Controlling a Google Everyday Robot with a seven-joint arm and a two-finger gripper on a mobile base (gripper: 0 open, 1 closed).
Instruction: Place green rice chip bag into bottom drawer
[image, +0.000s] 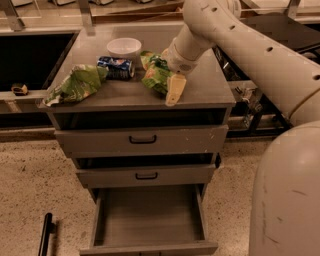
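Hanging at the right edge of the green rice chip bag (153, 77) on the cabinet top (210, 92), the gripper (175, 92) is risking a slip: the bag's glossy, crinkled film is offering little purchase, and whether it is gripped cannot be told. The bottom drawer (150, 215), a shallow grey metal tray, is standing open well below.

Lab-like workroom, grey metal drawer cabinet (100, 142), speckled floor (30, 172), end effector (173, 94) over its top

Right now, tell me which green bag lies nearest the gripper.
The bright green rice chip bag mid-cabinet; the gripper hangs at its right edge. The paler bag lies far left.
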